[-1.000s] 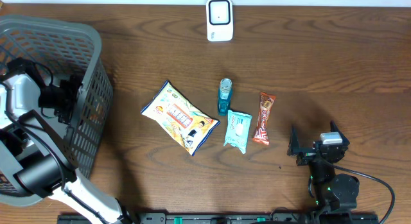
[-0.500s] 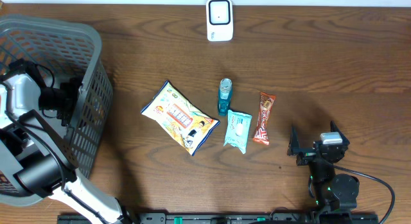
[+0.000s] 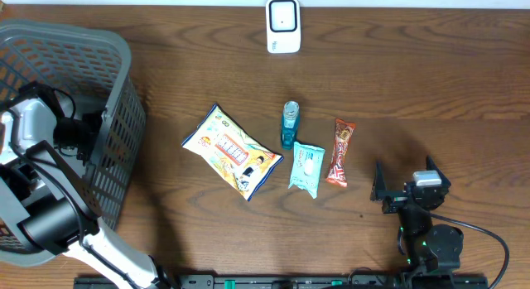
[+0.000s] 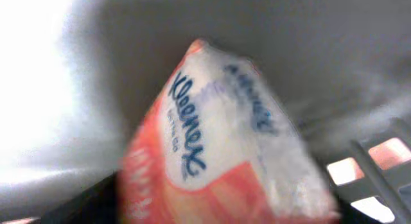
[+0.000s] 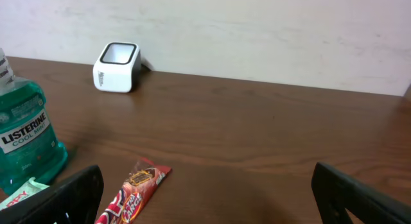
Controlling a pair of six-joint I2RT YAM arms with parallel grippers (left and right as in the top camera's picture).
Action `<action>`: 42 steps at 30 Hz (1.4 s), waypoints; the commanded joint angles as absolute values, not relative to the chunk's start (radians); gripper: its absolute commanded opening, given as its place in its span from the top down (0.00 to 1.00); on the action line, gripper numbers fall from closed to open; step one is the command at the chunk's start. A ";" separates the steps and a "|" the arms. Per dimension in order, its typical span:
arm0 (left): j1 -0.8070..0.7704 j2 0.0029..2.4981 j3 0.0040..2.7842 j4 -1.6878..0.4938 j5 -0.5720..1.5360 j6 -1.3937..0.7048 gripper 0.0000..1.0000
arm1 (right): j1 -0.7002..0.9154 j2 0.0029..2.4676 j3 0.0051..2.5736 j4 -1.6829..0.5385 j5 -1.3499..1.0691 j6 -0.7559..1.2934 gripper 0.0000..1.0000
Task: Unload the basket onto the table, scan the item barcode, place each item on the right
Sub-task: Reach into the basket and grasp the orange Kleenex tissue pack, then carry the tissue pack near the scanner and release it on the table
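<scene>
Left claw (image 3: 83,130): sunk inside tall grey plastic lattice basket (image 3: 116,65) at table's left end. Jaws mostly hidden under the wrist from above, but still spread in own camera's frame; cannot tell whether starting to close or pinching. Against a second ago, shifted a little toward the basket's near side; wrist view smeared with motion. No other movement: right claw (image 5: 205,201) parked near front edge of dark wooden table (image 3: 431,82), fingers spread wide and empty, loose groceries mid-table as before. Reads as closing in on the pick, probably. Scan itself not begun, with small white box scanner (image 3: 282,24) well apart at table's far edge.

Task's thing: soft film pocket pack of Kleenex tissues (image 4: 218,140), lying in the basket and filling the left wrist view. White top with blue lettering, orange-red lower part, tilted with one corner up. Glossy and pillowy, likely to squash under a pinch. No barcode showing on this face; too blurred to say more.
</scene>
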State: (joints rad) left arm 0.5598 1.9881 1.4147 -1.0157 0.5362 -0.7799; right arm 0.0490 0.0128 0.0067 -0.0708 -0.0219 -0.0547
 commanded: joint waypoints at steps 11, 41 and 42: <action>0.557 1.992 1.452 -1.050 0.358 -0.780 0.93 | 0.039 0.011 0.006 -0.075 -0.017 -0.042 0.01; -0.311 1.444 1.786 -1.006 0.054 -0.677 0.93 | 0.039 0.012 0.006 -0.075 -0.017 -0.042 0.01; -0.342 1.467 1.786 -0.995 0.041 -0.675 0.93 | 0.039 0.012 0.006 -0.075 -0.017 -0.042 0.01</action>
State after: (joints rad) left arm -0.2379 1.3945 1.8030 -1.0134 0.1501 -0.6830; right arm 0.0490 0.0128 0.0067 -0.0708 -0.0219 -0.0547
